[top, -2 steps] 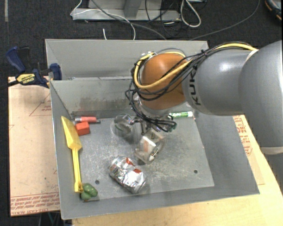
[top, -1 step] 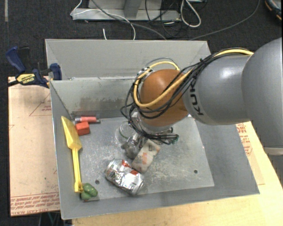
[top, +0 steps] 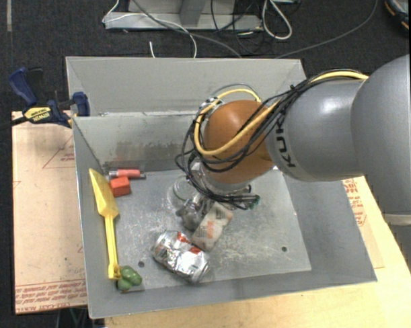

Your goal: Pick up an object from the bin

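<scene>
My gripper is low in the middle of the bin, mostly hidden under the arm's orange dome. A white carton with orange print lies tilted right beside and partly under it. A clear plastic cup is just to the gripper's left. A crushed silver can with red marks lies a little nearer the front wall, below the carton. I cannot tell whether the gripper touches the carton.
A long yellow spatula runs along the left wall, with a green lump at its lower end. An orange block and a red-capped marker lie at the back left. The arm comes in from the right.
</scene>
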### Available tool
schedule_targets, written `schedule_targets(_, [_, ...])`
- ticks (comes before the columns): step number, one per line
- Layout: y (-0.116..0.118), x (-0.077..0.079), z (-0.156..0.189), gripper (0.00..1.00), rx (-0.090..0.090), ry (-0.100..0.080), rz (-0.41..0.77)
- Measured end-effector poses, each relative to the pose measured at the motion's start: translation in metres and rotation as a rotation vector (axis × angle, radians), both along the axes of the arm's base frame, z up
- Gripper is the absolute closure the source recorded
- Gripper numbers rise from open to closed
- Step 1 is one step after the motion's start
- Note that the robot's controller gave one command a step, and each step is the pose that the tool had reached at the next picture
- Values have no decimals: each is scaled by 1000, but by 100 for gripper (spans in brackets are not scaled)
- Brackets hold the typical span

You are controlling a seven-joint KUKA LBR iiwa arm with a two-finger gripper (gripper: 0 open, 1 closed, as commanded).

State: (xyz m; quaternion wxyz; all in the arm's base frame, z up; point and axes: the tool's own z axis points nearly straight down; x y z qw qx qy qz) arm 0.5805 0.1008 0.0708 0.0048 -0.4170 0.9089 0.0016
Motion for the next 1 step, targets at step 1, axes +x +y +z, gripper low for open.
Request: schedule_targets(1, [0, -3, 43, 100, 0, 8, -2])
